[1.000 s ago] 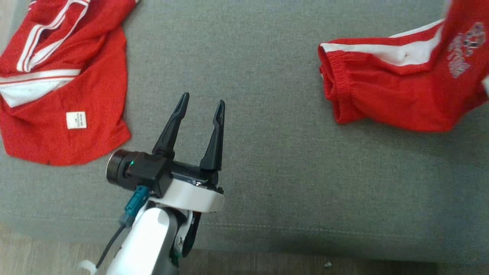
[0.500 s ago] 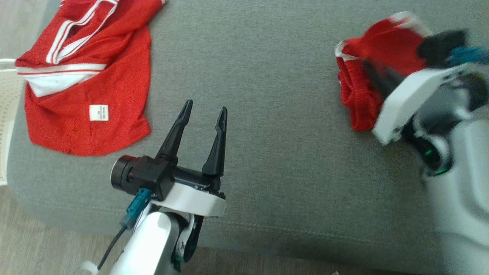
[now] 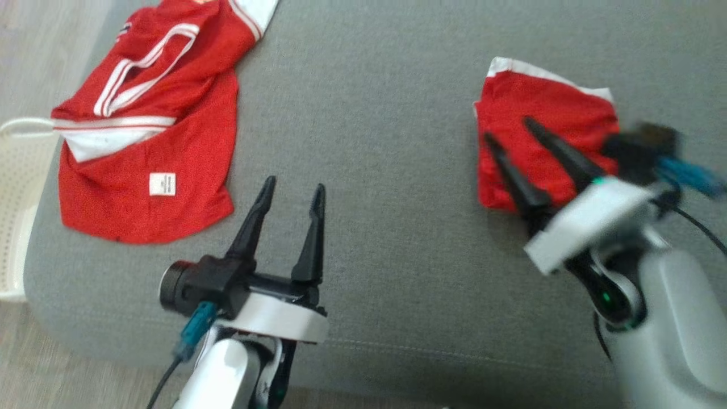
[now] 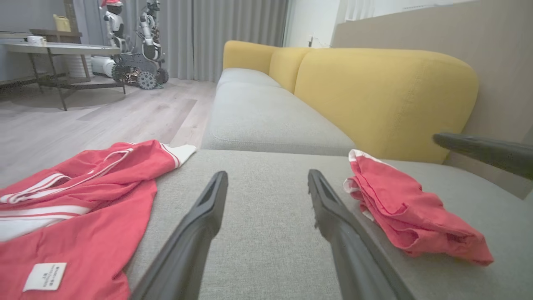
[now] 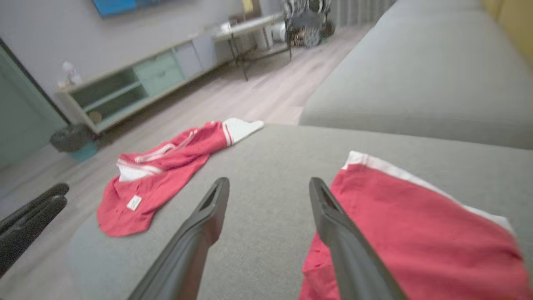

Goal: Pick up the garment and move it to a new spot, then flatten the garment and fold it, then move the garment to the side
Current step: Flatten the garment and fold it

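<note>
Two garments are lying on the grey sofa (image 3: 369,113): red jersey (image 3: 153,142) left, red shorts (image 3: 545,102) right; left gripper (image 3: 295,184) is hovering between them, right gripper (image 3: 508,128) over the shorts, both with fingers apart.

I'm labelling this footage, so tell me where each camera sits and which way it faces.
Head view: on the head, looking down at the grey seat; both arms' open jaws show.
Left wrist view: low over the seat, facing the yellow backrest; own jaws from below.
Right wrist view: low, facing the red jersey and the floor; own jaws.
Shared: all three show the jersey and folded red garment.
</note>
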Tool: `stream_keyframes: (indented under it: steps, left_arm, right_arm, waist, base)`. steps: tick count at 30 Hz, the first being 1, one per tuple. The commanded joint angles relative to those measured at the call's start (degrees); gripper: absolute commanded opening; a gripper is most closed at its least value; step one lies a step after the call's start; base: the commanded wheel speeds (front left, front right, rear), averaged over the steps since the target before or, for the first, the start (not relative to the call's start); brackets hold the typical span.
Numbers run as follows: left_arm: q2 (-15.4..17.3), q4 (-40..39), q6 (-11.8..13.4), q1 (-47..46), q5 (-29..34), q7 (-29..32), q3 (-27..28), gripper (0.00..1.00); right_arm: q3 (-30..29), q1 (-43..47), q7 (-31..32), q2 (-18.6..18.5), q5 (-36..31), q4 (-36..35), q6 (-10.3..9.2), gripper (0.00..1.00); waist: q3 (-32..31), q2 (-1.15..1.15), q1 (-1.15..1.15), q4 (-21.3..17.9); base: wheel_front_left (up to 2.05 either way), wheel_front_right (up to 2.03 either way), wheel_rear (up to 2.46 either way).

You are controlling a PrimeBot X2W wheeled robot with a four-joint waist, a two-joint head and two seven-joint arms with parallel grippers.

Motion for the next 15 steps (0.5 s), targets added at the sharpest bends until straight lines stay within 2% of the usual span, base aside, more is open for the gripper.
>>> stream_keyframes:
  steps: [1,5,6,7,10,12,15]
  left_arm:
    - [0.12,-3.15,0.95,0.61,-0.75,-0.29,2.95,1.00]
    - [0.12,-4.69,1.66,3.99,-1.22,-0.29,5.61,1.00]
    - [0.12,-4.69,1.66,3.99,-1.22,-0.29,5.61,1.00]
    - [0.12,-5.10,1.77,5.64,-0.73,-0.29,7.09,1.00]
    - [0.12,-5.66,1.77,8.03,-0.01,-0.29,9.03,1.00]
    - [0.12,-6.01,1.57,9.40,0.62,-0.29,10.05,1.00]
    - [0.12,-6.84,1.44,11.29,2.50,-0.29,11.13,1.00]
  right_arm:
    - [-2.39,3.19,-6.98,1.00,-1.12,-3.31,0.35,1.00]
    - [-6.63,8.35,-20.23,1.73,-4.28,-2.25,0.35,1.00]
    - [-6.63,8.35,-20.23,1.73,-4.28,-2.25,0.35,1.00]
    - [-8.86,10.41,-26.46,2.01,-6.67,-0.35,0.35,1.00]
    - [-11.88,12.72,-34.55,3.19,-10.24,3.33,0.35,1.00]
    - [-13.07,13.86,-38.40,3.79,-12.58,5.68,0.35,1.00]
    - [-13.69,15.36,-40.92,4.59,-15.14,7.94,0.35,1.00]
  waist:
    - [-2.40,0.00,0.00,-1.19]
    - [-5.02,0.00,0.00,-2.57]
    - [-5.02,0.00,0.00,-2.57]
    - [-6.11,0.00,0.00,-3.28]
    - [-7.72,0.00,0.00,-4.24]
    - [-8.80,0.00,0.00,-4.66]
    - [-10.60,0.00,0.00,-5.19]
  base:
    - [0.00,0.00,0.00]
    - [0.00,0.00,0.00]
    - [0.00,0.00,0.00]
    - [0.00,0.00,0.00]
    - [0.00,0.00,0.00]
    - [0.00,0.00,0.00]
    - [0.00,0.00,0.00]
